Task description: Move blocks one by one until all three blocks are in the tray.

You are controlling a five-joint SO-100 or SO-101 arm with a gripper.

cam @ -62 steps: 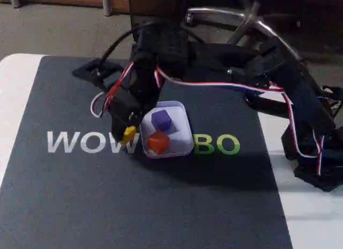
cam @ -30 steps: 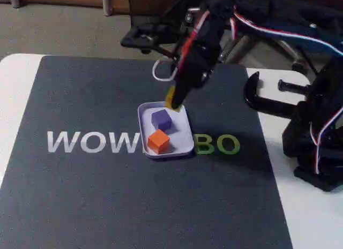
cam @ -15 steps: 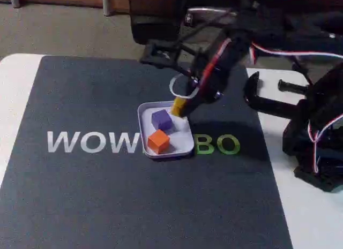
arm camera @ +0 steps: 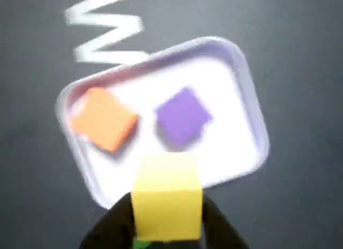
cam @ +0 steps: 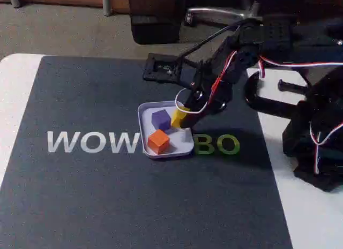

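The pale lavender tray (cam: 185,144) (arm camera: 244,77) lies on the dark mat with the purple block (cam: 160,119) (arm camera: 183,115) and the orange block (cam: 158,141) (arm camera: 103,118) inside it. My gripper (cam: 181,118) (arm camera: 167,219) reaches in from the right in the fixed view and is shut on the yellow block (cam: 178,117) (arm camera: 166,197). That block hangs just above the tray's right part, beside the purple block. In the wrist view the yellow block sits between my dark fingers at the bottom edge, over the tray's near rim.
The tray rests on a dark mat (cam: 107,195) with white and green lettering (cam: 91,142). A black clamp (cam: 268,96) and the arm's base (cam: 316,147) stand on the white table at the right. The black flat piece (cam: 163,68) above the mat behind the tray is part of my arm.
My gripper picked the yellow block up from the mat left of the tray, carried it up and over, and has now come down with it over the tray's right side.
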